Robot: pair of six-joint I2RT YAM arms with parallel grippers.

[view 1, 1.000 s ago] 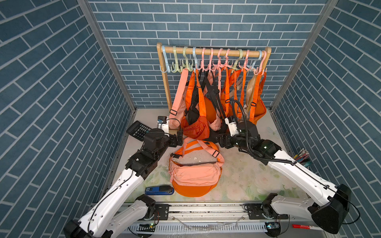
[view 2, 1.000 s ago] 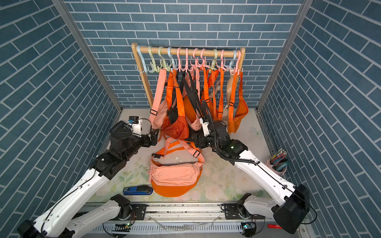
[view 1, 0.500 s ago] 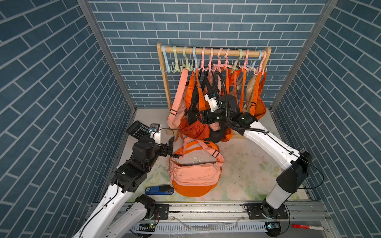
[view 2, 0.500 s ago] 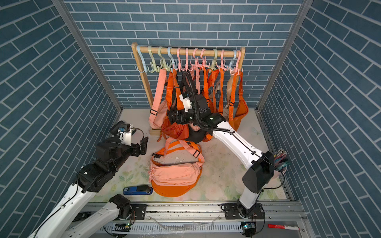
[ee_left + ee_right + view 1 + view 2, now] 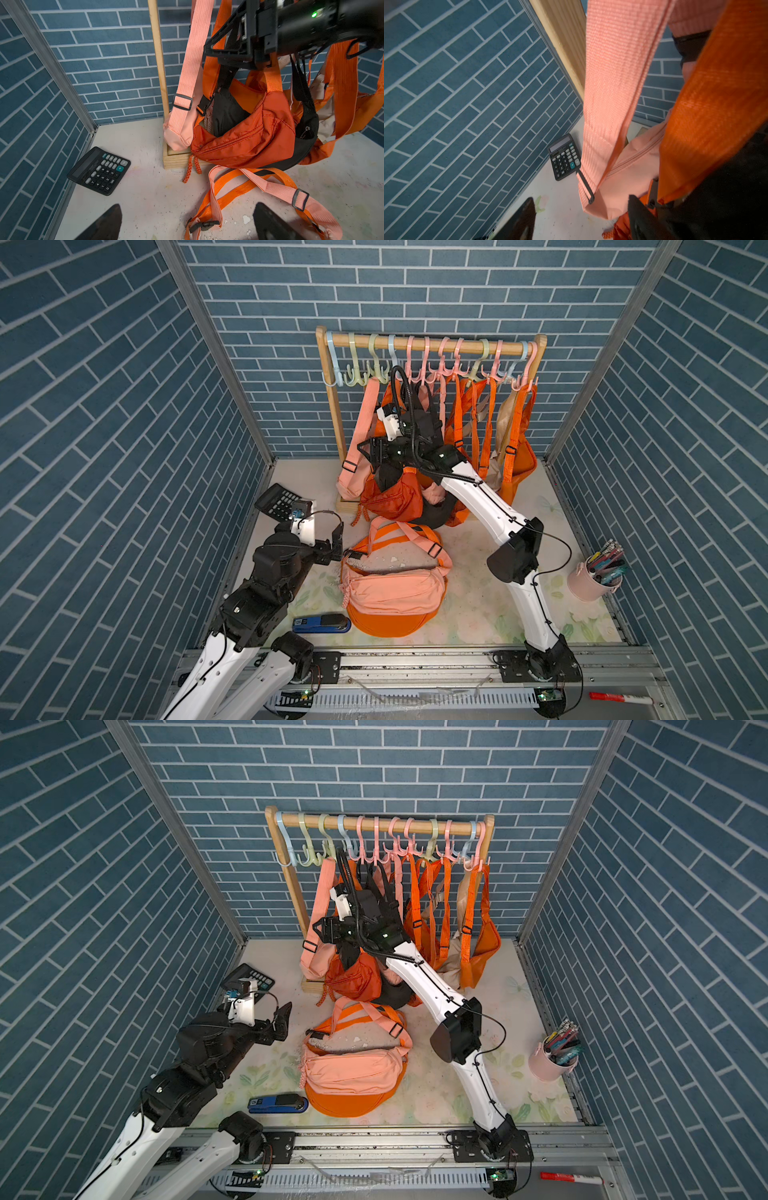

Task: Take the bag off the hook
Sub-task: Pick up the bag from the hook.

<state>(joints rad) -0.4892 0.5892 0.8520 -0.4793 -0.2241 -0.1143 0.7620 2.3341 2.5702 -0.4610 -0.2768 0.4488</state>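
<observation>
Right end effector (image 5: 365, 452) is poking in among the hanging straps with its jaws spread apart, just beside the hanging pink bag (image 5: 351, 485). That bag is dangling by its strap from a hook (image 5: 375, 362) on the wooden rack (image 5: 428, 344) (orange bags (image 5: 395, 502) are crowding next to it). Left end effector (image 5: 337, 545) is hovering, spread wide, near the flat pink bag (image 5: 392, 593) lying on the counter (image 5: 478, 614).
</observation>
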